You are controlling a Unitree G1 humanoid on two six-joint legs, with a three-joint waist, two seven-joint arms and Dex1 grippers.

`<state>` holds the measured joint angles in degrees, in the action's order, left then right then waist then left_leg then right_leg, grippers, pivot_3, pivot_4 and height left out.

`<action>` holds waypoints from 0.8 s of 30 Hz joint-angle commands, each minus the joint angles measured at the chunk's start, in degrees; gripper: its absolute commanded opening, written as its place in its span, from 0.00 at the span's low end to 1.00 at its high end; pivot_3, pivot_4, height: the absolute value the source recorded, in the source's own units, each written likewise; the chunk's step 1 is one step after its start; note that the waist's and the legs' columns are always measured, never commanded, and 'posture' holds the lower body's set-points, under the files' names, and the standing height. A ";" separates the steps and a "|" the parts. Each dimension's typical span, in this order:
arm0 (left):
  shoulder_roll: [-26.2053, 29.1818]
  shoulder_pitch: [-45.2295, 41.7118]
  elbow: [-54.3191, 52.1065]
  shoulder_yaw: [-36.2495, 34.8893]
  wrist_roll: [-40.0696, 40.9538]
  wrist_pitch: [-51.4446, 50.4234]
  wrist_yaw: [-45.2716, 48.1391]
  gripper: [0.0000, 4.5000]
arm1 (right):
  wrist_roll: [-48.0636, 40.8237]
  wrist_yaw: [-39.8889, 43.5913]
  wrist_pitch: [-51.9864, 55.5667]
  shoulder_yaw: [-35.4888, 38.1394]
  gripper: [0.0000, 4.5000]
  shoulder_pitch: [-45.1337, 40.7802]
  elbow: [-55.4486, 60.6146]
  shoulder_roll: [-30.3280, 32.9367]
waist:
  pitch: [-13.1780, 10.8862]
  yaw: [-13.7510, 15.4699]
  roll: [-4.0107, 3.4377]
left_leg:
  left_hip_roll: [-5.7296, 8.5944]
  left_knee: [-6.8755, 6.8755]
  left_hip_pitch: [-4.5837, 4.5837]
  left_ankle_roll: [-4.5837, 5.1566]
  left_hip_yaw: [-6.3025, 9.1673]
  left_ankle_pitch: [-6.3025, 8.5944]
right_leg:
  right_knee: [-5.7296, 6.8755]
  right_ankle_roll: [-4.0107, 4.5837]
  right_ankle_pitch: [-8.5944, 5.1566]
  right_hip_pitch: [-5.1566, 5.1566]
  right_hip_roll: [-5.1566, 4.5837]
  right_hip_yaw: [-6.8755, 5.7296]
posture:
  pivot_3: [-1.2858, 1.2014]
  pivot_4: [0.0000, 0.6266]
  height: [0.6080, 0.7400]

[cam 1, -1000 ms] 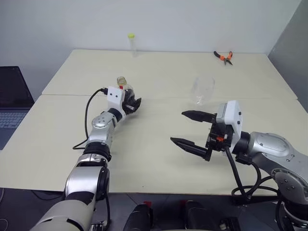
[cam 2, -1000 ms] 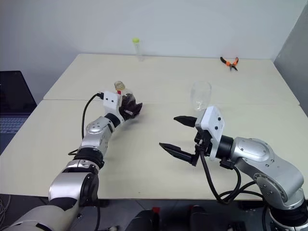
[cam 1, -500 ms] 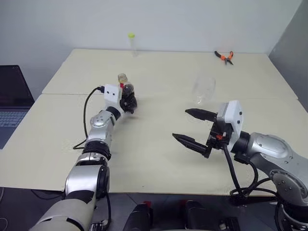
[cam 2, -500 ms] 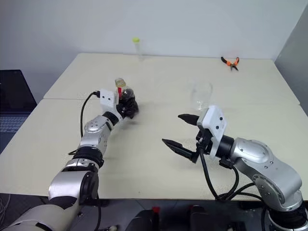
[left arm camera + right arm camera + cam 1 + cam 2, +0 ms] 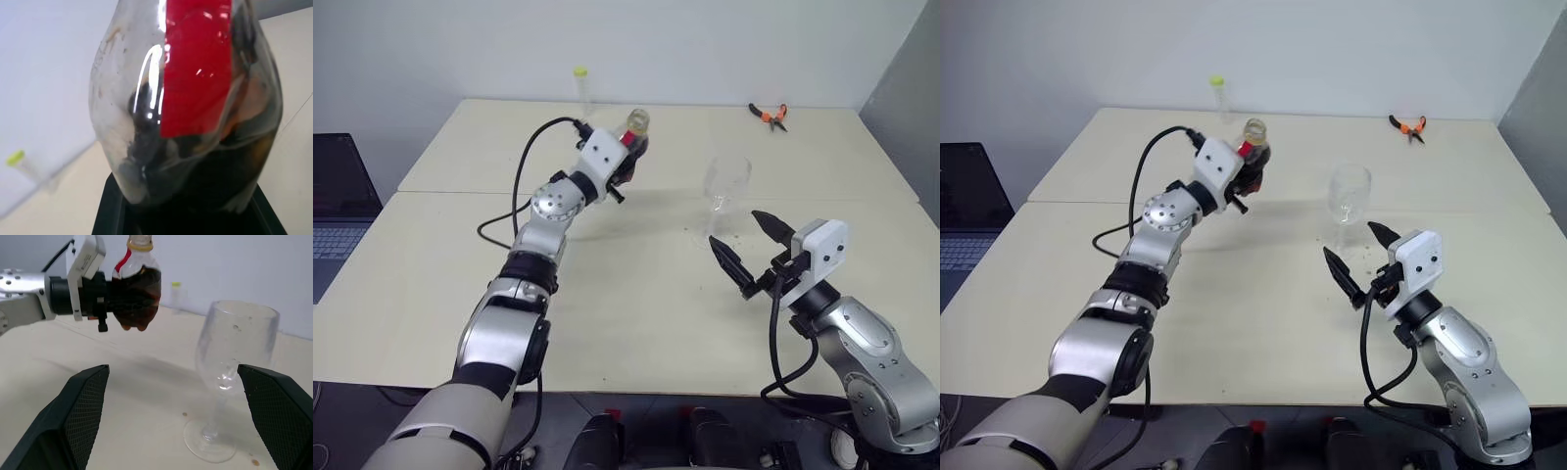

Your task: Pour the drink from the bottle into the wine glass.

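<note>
**Bottle held in the air beside the glass**

Now the left gripper point(image 5: 115, 298) is holding the bottle point(image 5: 632, 147) clear of the tabletop point(image 5: 607, 294), its jaws pinching the round belly. The bottle is standing nearly upright, its neck leaning slightly, with no cap on its mouth as far as the head views are showing. The drink point(image 5: 142, 293) is sitting dark brown in the lower part of the bottle, beneath the red label point(image 5: 195, 73).

The wine glass point(image 5: 1349, 201) is standing upright on the tabletop, to the right of the bottle and apart from it; its bowl is looking empty, though a few small specks are lying on the tabletop near its foot.

The right gripper point(image 5: 750, 247) is hovering just in front of the glass with its jaws spread wide, touching nothing.

Further back, a thin clear tube with a yellow cap point(image 5: 580, 88) is standing near the far edge, and orange-handled pliers point(image 5: 769, 116) are lying at the far right. A laptop point(image 5: 337, 211) is sitting beyond the tabletop's left side.
</note>
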<state>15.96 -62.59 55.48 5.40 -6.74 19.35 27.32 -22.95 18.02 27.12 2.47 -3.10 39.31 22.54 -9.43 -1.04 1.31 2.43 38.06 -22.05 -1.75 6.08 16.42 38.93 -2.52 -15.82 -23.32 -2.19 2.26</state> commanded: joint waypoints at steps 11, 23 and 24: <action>-3.77 -14.75 14.54 8.43 -12.82 8.10 -11.01 0.20 | 6.20 -4.84 0.40 -2.06 1.00 -6.31 -1.70 -3.82 | -0.04 -0.69 0.05 | 0.01 -0.04 0.00 0.04 0.00 0.02 | 0.04 -0.02 -0.01 -0.04 0.02 0.04 | 0.52 0.24 1.00; -2.99 -18.72 16.84 16.48 -23.93 13.73 -22.04 0.18 | 9.18 -7.78 2.31 -2.92 1.00 -11.59 -5.57 -6.35 | -0.04 -0.73 0.05 | 0.03 -0.04 -0.01 -0.01 -0.04 -0.01 | 0.04 -0.03 -0.02 -0.08 0.00 0.07 | 0.52 0.24 1.00; -2.89 -18.91 17.04 16.75 -24.42 13.84 -22.62 0.18 | 9.26 -8.05 2.52 -2.92 1.00 -11.89 -5.66 -6.55 | -0.04 -0.73 0.05 | 0.04 -0.04 -0.02 -0.01 -0.04 -0.01 | 0.04 -0.03 -0.02 -0.08 0.00 0.08 | 0.52 0.24 1.00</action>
<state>12.34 -78.65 73.86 21.80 -30.35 31.71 7.04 -14.36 10.73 29.64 -1.32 -13.78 32.55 16.29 -9.47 -1.77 1.35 2.47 38.01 -22.07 -1.76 6.02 16.41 38.97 -2.55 -15.84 -23.41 -2.19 2.34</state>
